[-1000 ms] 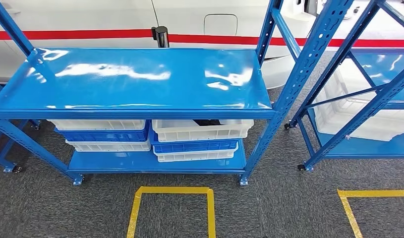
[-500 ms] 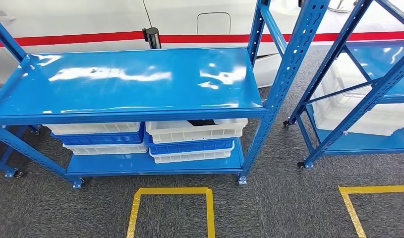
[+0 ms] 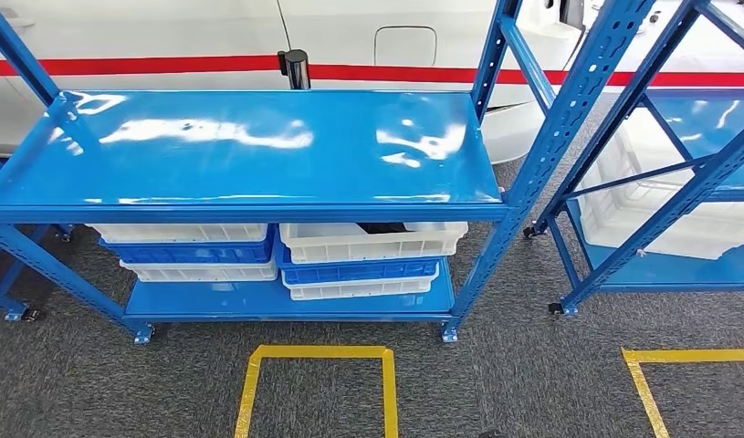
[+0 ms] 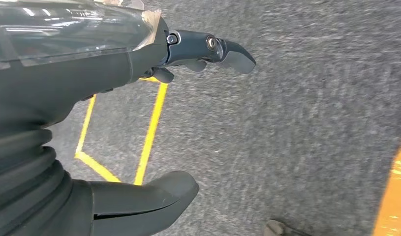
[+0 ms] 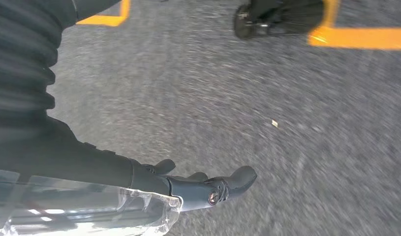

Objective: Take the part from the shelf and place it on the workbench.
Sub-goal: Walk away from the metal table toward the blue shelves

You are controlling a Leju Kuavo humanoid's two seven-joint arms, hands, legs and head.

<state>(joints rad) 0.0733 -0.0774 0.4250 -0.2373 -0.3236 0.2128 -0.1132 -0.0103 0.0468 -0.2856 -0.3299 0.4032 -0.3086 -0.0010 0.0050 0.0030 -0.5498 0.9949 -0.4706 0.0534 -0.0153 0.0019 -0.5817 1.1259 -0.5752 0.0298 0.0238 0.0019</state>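
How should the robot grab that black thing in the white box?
Judging by the head view, reach in from the front, under the top shelf. The black part lies in the white bin, mostly hidden, so grip its exposed upper edge.

A shelf stands ahead, bins stacked on its lower level, a part in the right top bin. A second rack stands right; floor tape lies before.
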